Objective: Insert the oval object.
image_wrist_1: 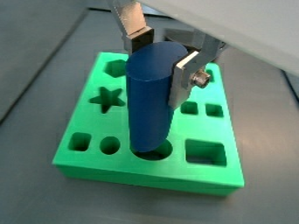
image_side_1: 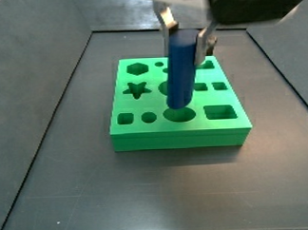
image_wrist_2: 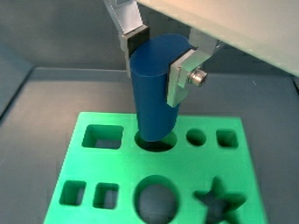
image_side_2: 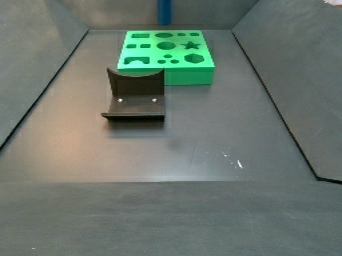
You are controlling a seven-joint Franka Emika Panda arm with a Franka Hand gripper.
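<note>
The oval object (image_wrist_1: 149, 105), a smooth blue peg, stands upright with its lower end held just above a rounded hole near one edge of the green block (image_wrist_1: 140, 171). My gripper (image_wrist_1: 163, 61) is shut on the peg's upper part, one silver finger on each side. Both wrist views show this; the peg (image_wrist_2: 152, 105), gripper (image_wrist_2: 160, 63) and block (image_wrist_2: 122, 162) appear there too. In a side view the peg (image_side_1: 179, 78) hangs above the block's (image_side_1: 177, 135) front row, with the gripper (image_side_1: 188, 40) at its top. In a side view only a sliver of peg (image_side_2: 167, 10) shows above the block (image_side_2: 167, 72).
The block has several other empty holes, among them a star (image_side_1: 137, 89), a hexagon (image_side_1: 138, 68), a rectangle (image_side_1: 219, 112) and a large circle (image_wrist_2: 156, 197). The dark fixture (image_side_2: 134, 95) stands on the floor in front of the block. Raised walls border the dark floor.
</note>
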